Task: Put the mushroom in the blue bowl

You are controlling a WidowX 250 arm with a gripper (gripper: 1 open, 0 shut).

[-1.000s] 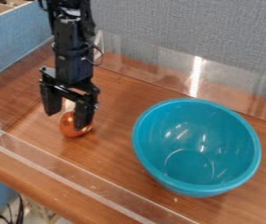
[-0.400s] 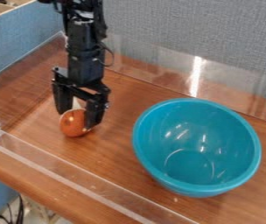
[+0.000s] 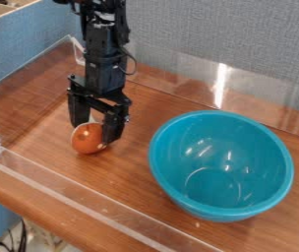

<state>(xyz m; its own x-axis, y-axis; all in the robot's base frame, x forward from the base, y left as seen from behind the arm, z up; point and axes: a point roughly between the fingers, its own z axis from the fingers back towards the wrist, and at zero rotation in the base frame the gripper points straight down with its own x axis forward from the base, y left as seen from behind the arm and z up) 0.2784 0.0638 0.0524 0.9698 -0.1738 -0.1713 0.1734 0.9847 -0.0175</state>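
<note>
The mushroom (image 3: 86, 140) shows as a small glossy orange-brown cap on the wooden table (image 3: 126, 182), left of centre. My gripper (image 3: 95, 126) points straight down just above and slightly behind it, open, with one finger on each side of the cap's top; nothing is held. The blue bowl (image 3: 220, 163) is a large teal plastic bowl standing empty on the table's right half, well apart from the mushroom.
A clear plastic wall (image 3: 60, 189) runs along the table's front edge and another clear panel (image 3: 224, 84) along the back. A blue-grey fabric backdrop (image 3: 231, 34) stands behind. A cardboard box edge (image 3: 1, 12) sits at the top left.
The arm has shifted right in the picture and a little lower. The jaws stayed open. The mushroom has turned and shifted slightly right; the bowl has not moved.
</note>
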